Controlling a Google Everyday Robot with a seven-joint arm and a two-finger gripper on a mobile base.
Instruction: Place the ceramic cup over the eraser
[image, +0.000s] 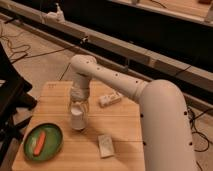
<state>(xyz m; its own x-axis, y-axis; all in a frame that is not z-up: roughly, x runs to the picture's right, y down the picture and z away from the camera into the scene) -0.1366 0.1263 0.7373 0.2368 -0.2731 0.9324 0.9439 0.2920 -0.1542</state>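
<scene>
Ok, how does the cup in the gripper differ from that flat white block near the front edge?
The ceramic cup stands tall and tapered under the gripper; the flat white block lies low and rectangular. The cup sits near the green plate; the block lies apart, unheld. Both are pale and on the wooden table.

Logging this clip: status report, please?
End effector low over table, at ceramic cup. Eraser not visible. White block and green plate off to sides.

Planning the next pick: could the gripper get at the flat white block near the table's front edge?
Probably yes: the gripper sits at the cup, while the block lies apart with bare wood around it.
</scene>
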